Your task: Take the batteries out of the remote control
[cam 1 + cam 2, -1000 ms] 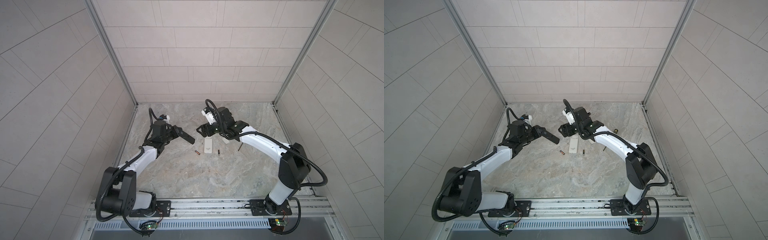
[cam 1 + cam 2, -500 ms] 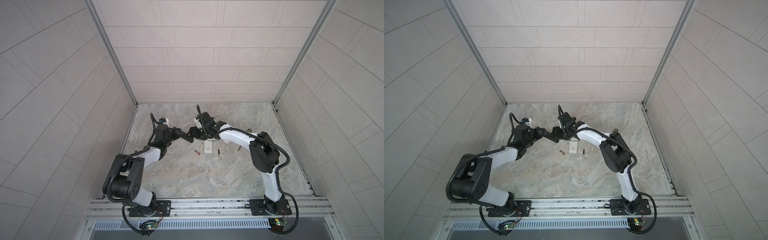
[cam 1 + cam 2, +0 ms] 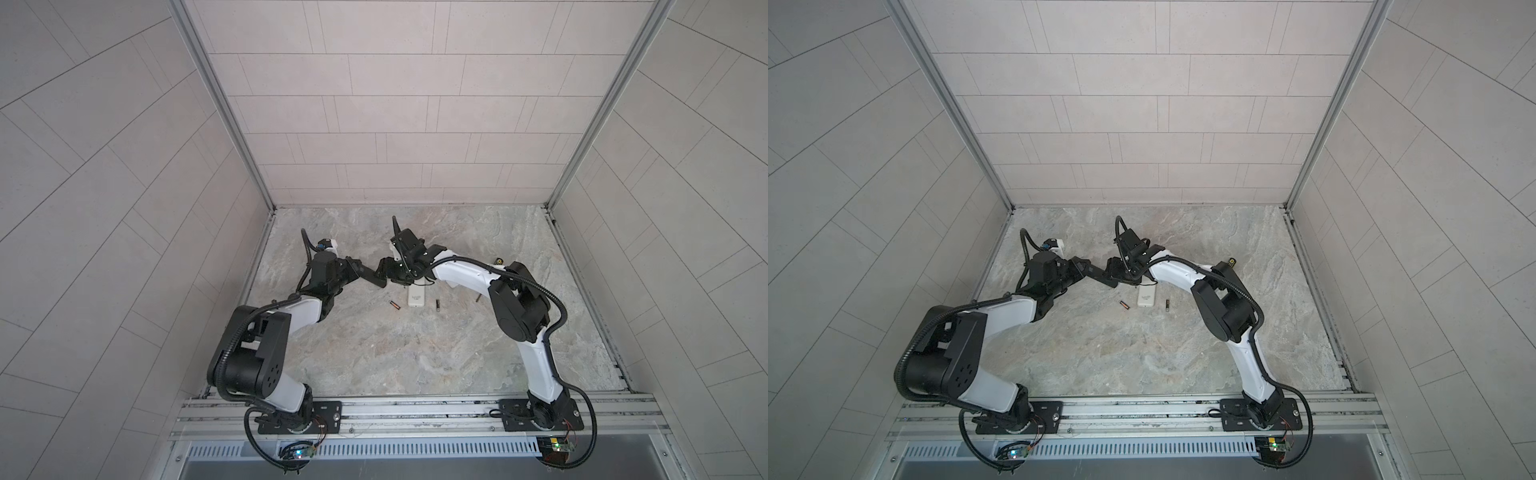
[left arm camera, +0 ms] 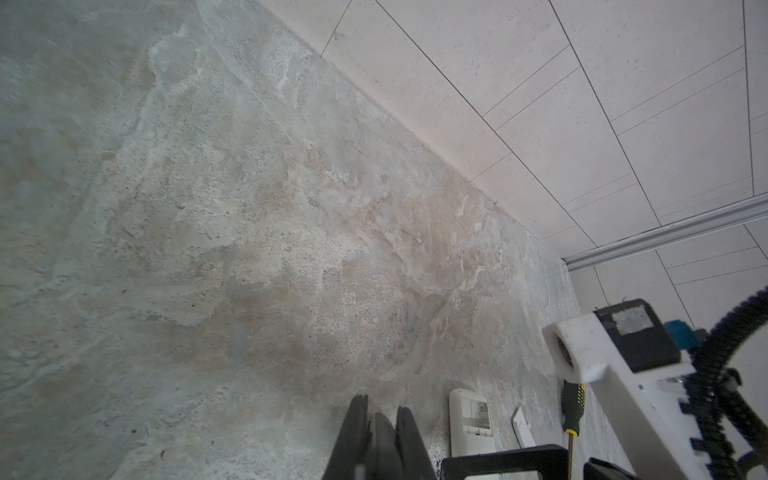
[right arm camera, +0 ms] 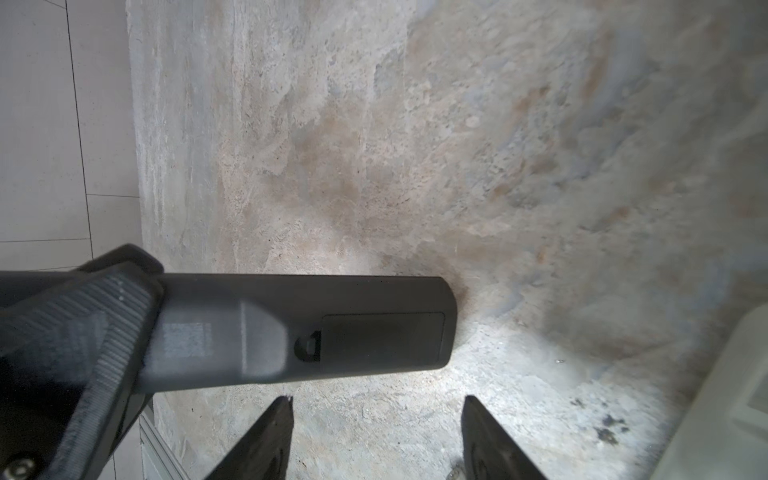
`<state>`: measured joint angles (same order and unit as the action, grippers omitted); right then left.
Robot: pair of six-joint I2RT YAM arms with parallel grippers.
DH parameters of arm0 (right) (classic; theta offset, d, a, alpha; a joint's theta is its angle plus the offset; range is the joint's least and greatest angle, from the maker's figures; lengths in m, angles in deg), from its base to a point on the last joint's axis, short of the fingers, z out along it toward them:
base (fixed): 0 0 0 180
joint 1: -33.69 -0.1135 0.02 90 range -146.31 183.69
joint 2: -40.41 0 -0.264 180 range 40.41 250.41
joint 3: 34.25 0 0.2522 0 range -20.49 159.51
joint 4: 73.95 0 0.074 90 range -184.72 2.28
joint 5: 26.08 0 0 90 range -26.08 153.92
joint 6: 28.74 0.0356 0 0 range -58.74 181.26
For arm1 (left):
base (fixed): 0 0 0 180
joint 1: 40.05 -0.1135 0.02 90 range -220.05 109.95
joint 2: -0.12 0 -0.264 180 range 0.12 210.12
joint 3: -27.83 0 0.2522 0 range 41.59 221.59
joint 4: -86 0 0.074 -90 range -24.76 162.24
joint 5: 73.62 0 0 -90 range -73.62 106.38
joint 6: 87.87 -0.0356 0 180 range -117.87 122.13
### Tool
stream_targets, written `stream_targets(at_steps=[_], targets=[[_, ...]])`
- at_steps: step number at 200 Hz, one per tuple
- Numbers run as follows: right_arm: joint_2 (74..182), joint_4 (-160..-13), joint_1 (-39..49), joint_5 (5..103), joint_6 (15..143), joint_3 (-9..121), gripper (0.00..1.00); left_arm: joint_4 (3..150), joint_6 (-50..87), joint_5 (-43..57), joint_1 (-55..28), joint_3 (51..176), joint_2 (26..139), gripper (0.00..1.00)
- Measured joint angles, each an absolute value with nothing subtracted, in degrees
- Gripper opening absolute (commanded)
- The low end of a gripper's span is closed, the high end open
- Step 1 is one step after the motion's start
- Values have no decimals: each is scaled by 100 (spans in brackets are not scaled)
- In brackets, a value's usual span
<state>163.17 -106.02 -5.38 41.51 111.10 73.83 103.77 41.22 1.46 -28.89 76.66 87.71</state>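
My left gripper (image 3: pixel 356 269) (image 4: pixel 382 409) is shut on one end of a black remote control (image 3: pixel 372 277) (image 3: pixel 1101 277) and holds it above the floor. In the right wrist view the remote control (image 5: pixel 299 328) shows its back, with the battery cover closed. My right gripper (image 3: pixel 390 275) (image 5: pixel 376 401) stands open just short of the remote's free end, touching nothing. Two batteries lie on the floor: one (image 3: pixel 395 305) (image 3: pixel 1124 306) left of a white remote (image 3: pixel 417 296) (image 3: pixel 1147 297), one (image 3: pixel 437 305) (image 3: pixel 1168 303) right of it.
The white remote (image 4: pixel 471 419) lies back-up with its compartment open, and a small white cover (image 4: pixel 523 428) lies beside it. A black-and-yellow screwdriver (image 3: pixel 498 261) (image 4: pixel 573 407) lies behind the right arm. Walls close the stone floor (image 3: pixel 415 357) on three sides.
My right gripper has swung left to the free end of the black remote and its jaws have narrowed a little. The left gripper keeps its hold.
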Motion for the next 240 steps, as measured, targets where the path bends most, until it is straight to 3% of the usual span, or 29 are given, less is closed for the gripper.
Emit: stream_targets(at_steps=[240], targets=[[16750,-10152,-425,3851,11237,7702,61,10279,4137,175,-2834,7673,8771,0]])
